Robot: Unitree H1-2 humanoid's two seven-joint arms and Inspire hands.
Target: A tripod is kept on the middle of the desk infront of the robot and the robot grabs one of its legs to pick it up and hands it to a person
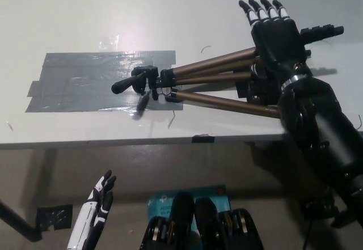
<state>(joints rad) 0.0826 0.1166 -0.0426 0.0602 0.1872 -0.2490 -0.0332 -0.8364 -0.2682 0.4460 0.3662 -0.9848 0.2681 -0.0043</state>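
Note:
A tripod (210, 79) lies flat on the white desk (170, 12), its bronze legs spread toward the right and its black head and handle (136, 81) over a patch of grey tape (85, 80). My black right hand (275, 32) hovers open above the far ends of the legs, fingers stretched out flat and pointing away from me. It covers part of the upper leg, and nothing is held in it. My white left hand (99, 196) rests low at the lower left, below the desk edge, fingers apart.
The desk's front edge (142, 142) runs across the middle of the picture, with floor below it. A blue box (164, 204) sits on the floor near my body. A small black tape mark (203, 139) is on the desk edge.

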